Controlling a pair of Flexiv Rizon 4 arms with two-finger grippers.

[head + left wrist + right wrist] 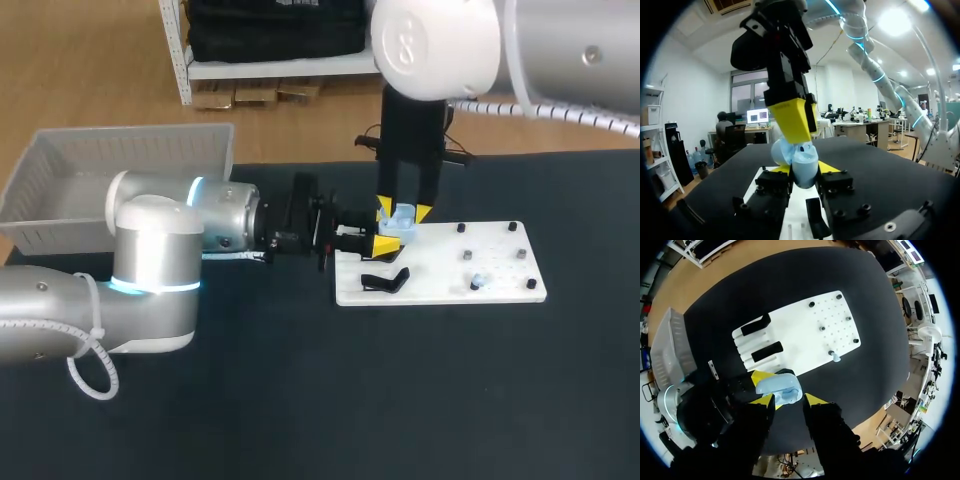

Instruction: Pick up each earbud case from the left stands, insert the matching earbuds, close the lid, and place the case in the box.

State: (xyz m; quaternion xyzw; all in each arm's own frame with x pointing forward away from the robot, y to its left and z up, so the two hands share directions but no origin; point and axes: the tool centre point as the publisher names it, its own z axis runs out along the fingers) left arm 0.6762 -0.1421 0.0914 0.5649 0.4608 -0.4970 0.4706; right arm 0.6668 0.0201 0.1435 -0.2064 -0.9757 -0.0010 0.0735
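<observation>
Black table [300, 400] bears white board [440, 285]; left jaws clamp earbud case [401, 222].

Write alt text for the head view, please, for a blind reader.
Two robot arms meet at one pale blue earbud case at a white board's edge, the left arm gripping it from the side, the right arm above with its jaws part open. A grey basket sits far left.

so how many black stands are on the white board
2, both at the white board's end nearest the basket: one black stand, and the other beside it, nearer the pale blue case. None seems hidden in the right wrist view.
</observation>
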